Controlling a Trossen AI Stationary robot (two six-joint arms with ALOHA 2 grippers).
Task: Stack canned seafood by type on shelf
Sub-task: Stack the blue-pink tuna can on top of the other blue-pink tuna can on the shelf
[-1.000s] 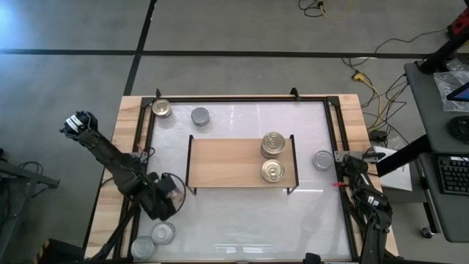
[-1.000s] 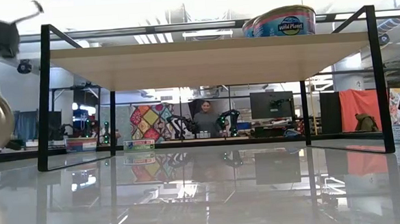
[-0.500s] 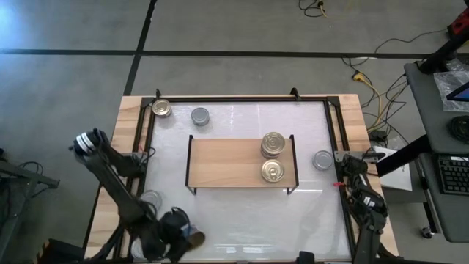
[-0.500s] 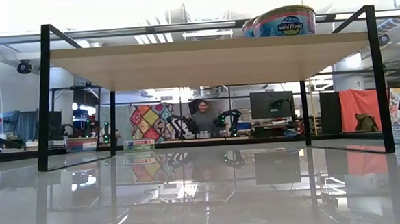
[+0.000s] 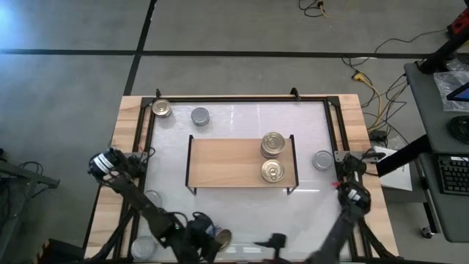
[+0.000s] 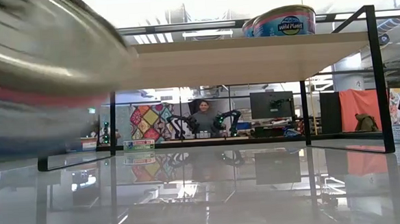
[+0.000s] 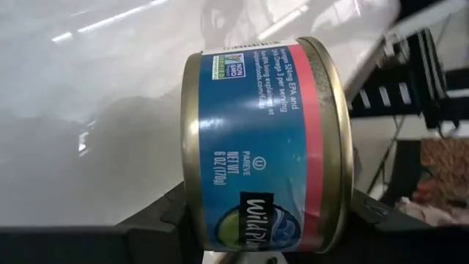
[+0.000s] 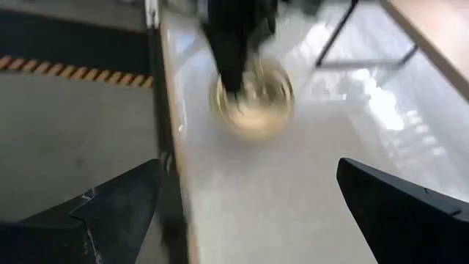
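The light-wood shelf (image 5: 227, 163) stands on black legs mid-table. At its right end are gold-topped cans: a stack (image 5: 273, 144) and a single one (image 5: 272, 171), also seen in the low view (image 6: 284, 20). My left gripper (image 5: 211, 236) is near the table's front edge, shut on a blue-and-red-labelled can with gold rims (image 7: 264, 139). That can fills the low view's upper left (image 6: 40, 72). My right gripper (image 5: 272, 242) is open just to the can's right and faces the can's gold end (image 8: 253, 99). My left gripper pinches the can between its two fingers, one on each flat end (image 7: 338, 183), with the label wall facing the wrist camera. The fingers slant down from the table's left. The can lies on its side in the hold, lifted clear of the table.
Loose cans stand on the white tabletop: a gold one (image 5: 161, 109) and a silver one (image 5: 200, 116) at the far left, a silver one (image 5: 322, 160) right of the shelf, and silver ones (image 5: 152, 198) (image 5: 143, 248) at the near left.
My left gripper has carried the can from the table's near left toward the right along the front edge, rolling its wrist. My right gripper, still open, has swung in from the right edge toward the front middle, closer to the can.
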